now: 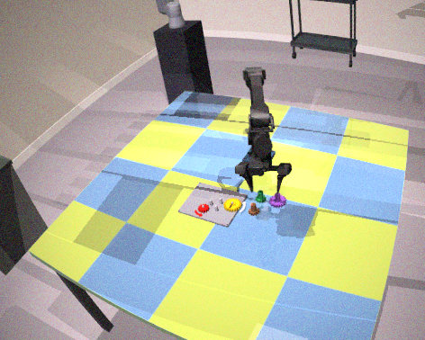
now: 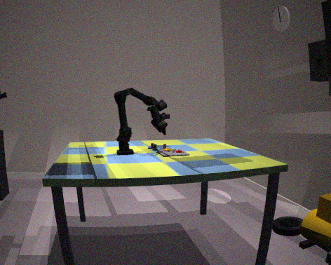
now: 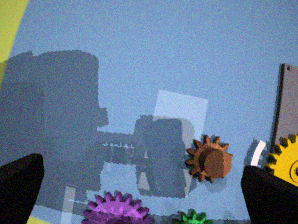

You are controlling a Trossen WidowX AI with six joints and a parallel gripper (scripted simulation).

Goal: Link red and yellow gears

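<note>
While its fingers stand spread wide, the end effector (image 1: 266, 190) (image 2: 165, 133) (image 3: 144, 172) (gripping nothing) hangs above the table (image 1: 238, 288) (image 2: 146, 170) (image 3: 125, 45)

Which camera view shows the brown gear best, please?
The wrist view: there the brown gear is large and unobstructed, with its teeth and raised knob distinct. The top view shows it small, beside the grey board, its teeth hard to make out. The exterior view shows only a tiny upright brown shape behind the board.
</note>
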